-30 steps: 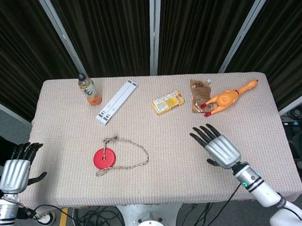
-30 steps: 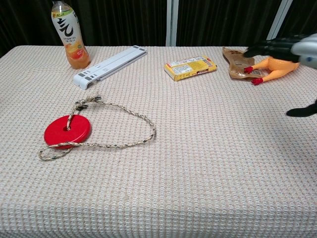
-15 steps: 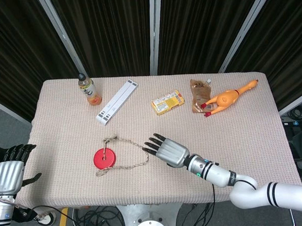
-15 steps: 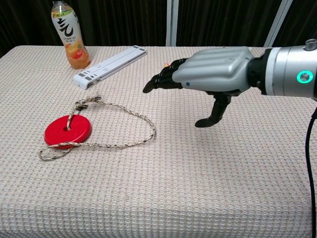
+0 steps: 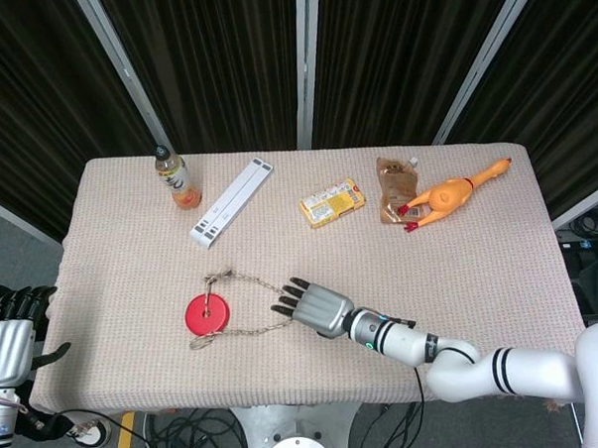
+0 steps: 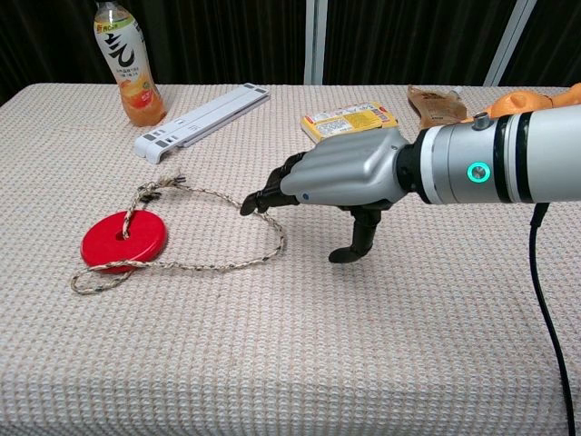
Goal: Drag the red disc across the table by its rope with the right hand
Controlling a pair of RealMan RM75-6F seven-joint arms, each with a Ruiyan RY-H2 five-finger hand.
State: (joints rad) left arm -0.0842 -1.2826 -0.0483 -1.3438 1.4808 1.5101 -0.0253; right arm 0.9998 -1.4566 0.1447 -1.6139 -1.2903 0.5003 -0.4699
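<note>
Chest view, right hand (image 6: pixel 340 177) above rope (image 6: pixel 263 218), fingers spread

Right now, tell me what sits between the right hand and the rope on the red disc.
Nothing visible does. The right hand hangs open beside the far bend of the rope, fingertips near it, only bare table cloth between. The red disc lies further left, untouched.

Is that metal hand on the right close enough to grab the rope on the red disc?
Probably yes: the right hand is open, its fingertips over the rope loop's near bend, nothing between them.
</note>
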